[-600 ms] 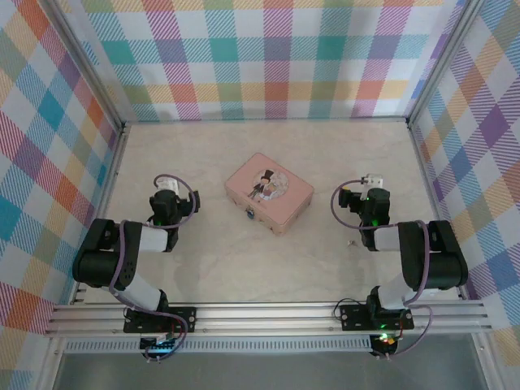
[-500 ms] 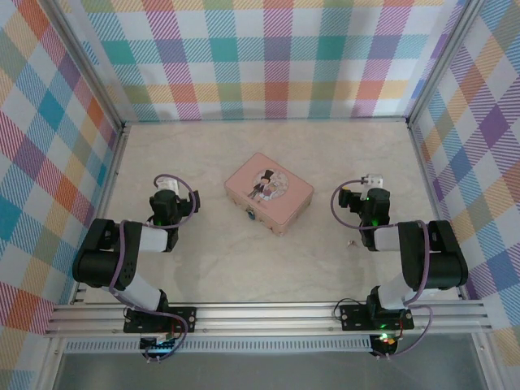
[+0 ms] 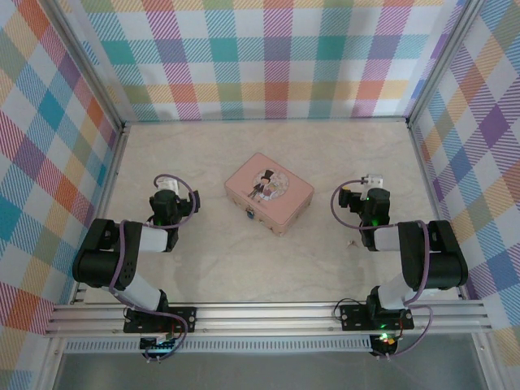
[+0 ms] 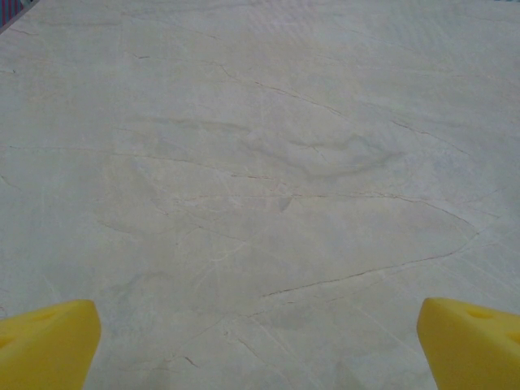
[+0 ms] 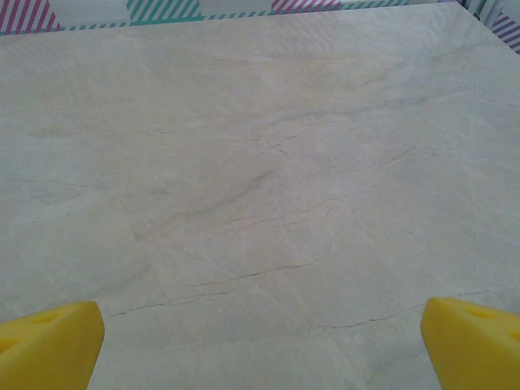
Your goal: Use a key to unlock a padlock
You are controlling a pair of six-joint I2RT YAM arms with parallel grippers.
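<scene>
- at the near-left edge of the pink tin (image 3: 272,188), mid-table, sits the padlock (image 3: 249,214), a tiny dark speck against the tin's side; whether it hangs from a hasp or just rests there is too small to tell.
- near the right arm, right of the tin and well apart from it, the key (image 3: 353,241) lies flat on the pale table (image 3: 203,154).
- left gripper (image 4: 260,353): its yellow fingertips (image 4: 45,345) are spread wide with nothing between them, over bare veined table.
- right gripper (image 5: 260,353): likewise spread wide and empty.
- handling, as a guess: the key looks light, stiff and thin, and lying flat on a smooth hard top it will likely skid, so pinch it by the head and leave the blade free.
- the padlock looks rigid and light, and may twist under the key, so hold the body across its flat sides.
- the overhead view places the padlock, key and tin relative to both arms.
- the wrist views give the finger gap close up, which from above is too small to judge.
</scene>
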